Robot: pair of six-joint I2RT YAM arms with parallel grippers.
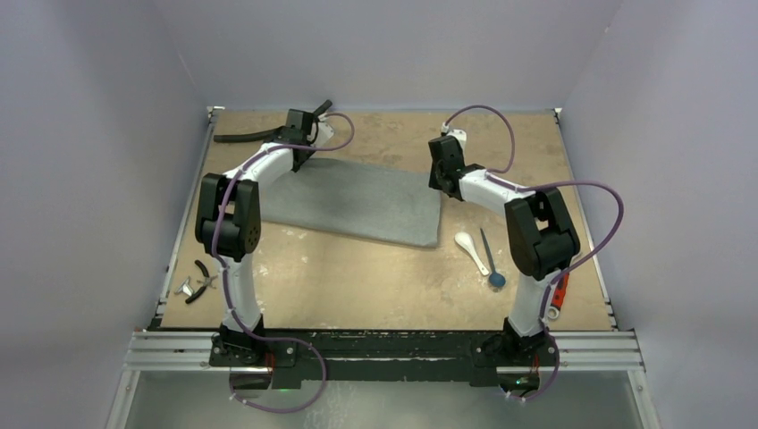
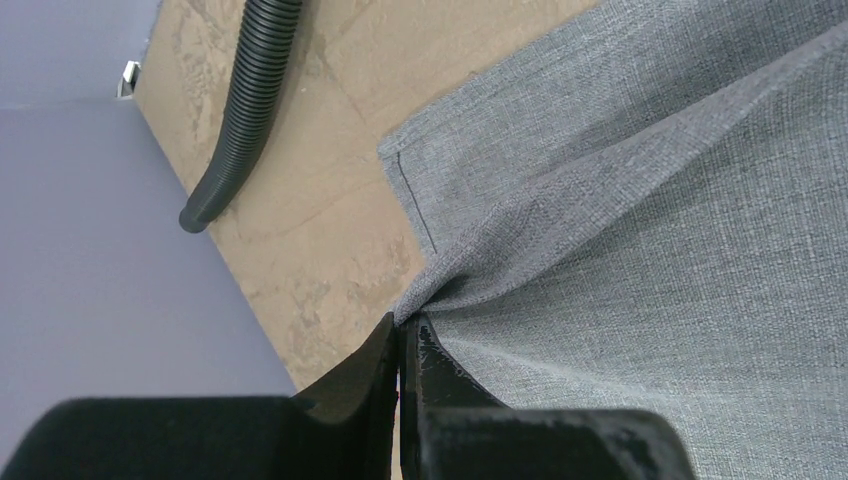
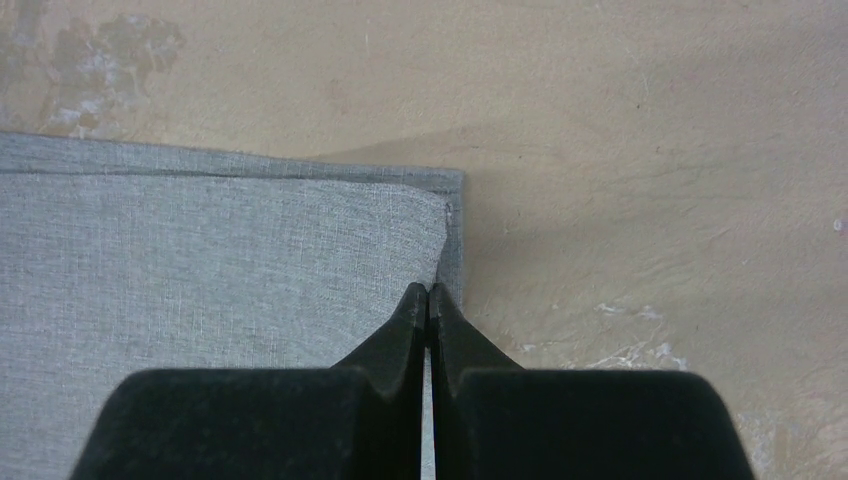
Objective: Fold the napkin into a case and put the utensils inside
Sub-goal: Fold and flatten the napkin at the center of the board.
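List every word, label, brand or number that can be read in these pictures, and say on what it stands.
None: no readable text appears on the napkin, the white spoon, the red-handled wrench, the pliers, the black hose or the table.

- The left arm [image 1: 268, 161] and right arm [image 1: 487, 189] had white tubular links — joined by bulky black joint housings.
- A thin purple cable [image 1: 483, 107] looped along each arm.
- Each base [image 1: 255, 350] was black.
- The left gripper [image 2: 402, 322] and right gripper [image 3: 428, 292] had matte black fingers — wedge-shaped, tapering to thin tips.
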